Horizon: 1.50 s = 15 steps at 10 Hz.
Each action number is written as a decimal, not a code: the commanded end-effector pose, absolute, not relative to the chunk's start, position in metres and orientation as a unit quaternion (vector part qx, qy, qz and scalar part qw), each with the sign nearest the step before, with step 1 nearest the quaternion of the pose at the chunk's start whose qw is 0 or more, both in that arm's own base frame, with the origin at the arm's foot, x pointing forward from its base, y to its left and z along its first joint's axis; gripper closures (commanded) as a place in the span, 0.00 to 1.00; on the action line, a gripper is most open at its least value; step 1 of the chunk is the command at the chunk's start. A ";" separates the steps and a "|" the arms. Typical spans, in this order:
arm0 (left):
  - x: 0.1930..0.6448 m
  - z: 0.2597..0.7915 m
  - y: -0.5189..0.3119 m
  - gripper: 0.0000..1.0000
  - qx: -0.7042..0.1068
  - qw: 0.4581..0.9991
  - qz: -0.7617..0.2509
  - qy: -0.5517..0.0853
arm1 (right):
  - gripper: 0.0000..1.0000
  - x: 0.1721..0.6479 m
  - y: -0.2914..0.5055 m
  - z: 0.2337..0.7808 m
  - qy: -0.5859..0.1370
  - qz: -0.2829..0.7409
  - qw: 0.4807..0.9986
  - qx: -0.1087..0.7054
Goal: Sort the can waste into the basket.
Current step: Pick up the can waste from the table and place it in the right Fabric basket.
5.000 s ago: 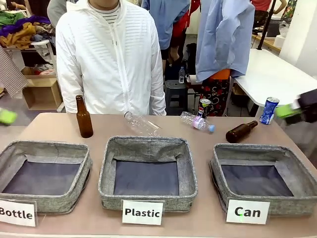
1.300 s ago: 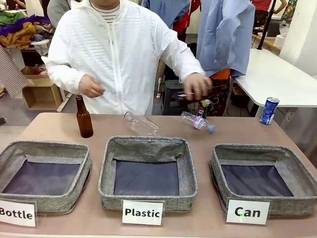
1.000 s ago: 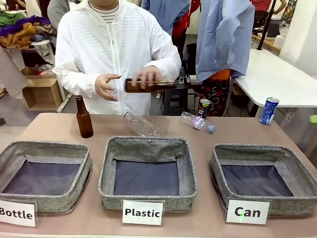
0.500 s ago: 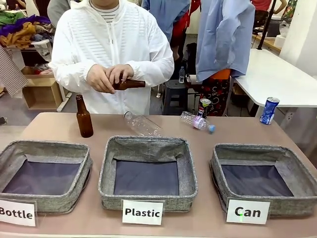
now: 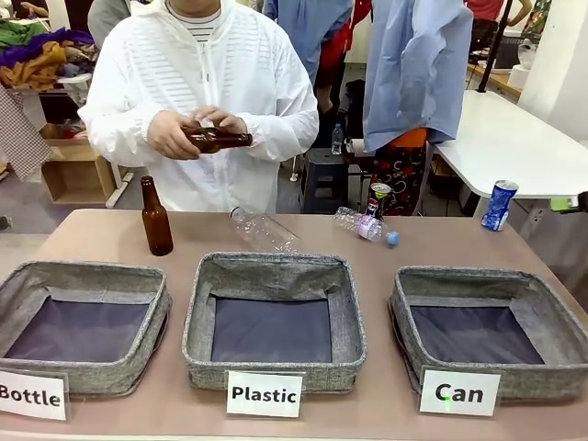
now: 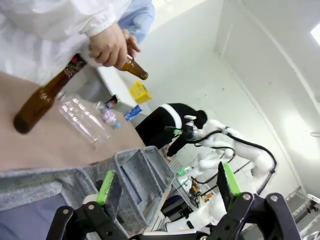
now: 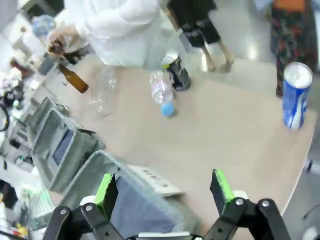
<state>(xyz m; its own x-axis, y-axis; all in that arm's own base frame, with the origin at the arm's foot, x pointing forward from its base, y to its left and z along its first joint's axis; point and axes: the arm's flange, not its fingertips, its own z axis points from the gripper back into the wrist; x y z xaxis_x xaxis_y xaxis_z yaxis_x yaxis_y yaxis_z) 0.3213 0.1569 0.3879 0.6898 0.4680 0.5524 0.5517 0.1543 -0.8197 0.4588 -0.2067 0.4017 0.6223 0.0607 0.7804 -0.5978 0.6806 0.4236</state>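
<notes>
Both pincers spread wide, gripping nothing: left pincer, right pincer. We see the blue can upright at the tabletop's far right corner. The dark dented can is upright at the far edge. Both sit outside the Can basket.

My remote station in a lab-like workroom: labelled sorting bins on my table, clothing piles, white worktable behind.

Left hand points outward, rolled to one side, fingers spread wide, nothing between them. Right hand angles downward, its green-padded fingers just as wide, holding nothing at all.
</notes>
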 end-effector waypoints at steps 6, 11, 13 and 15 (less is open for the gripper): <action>0.188 0.460 0.317 0.00 -0.646 0.581 -0.039 -0.494 | 0.00 0.526 -0.288 0.305 -0.560 0.294 0.732 0.256; 0.184 0.447 0.328 0.00 -0.644 0.560 -0.011 -0.521 | 0.00 0.537 -0.282 0.289 -0.534 0.290 0.730 0.314; 0.193 0.447 0.324 0.00 -0.646 0.570 -0.011 -0.508 | 0.00 0.540 -0.281 0.282 -0.544 0.293 0.735 0.280; 0.211 0.441 0.313 0.00 -0.654 0.582 -0.017 -0.483 | 0.00 0.560 -0.274 0.271 -0.571 0.299 0.719 0.259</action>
<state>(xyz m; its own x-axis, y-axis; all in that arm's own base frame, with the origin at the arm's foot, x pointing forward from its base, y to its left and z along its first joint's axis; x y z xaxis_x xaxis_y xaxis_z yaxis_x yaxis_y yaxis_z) 0.2031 0.3131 0.4439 0.5096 0.6390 0.5762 0.6535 0.1481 -0.7423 0.5435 -0.2777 0.2781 0.2267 0.1161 0.9670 -0.7407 0.6652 0.0939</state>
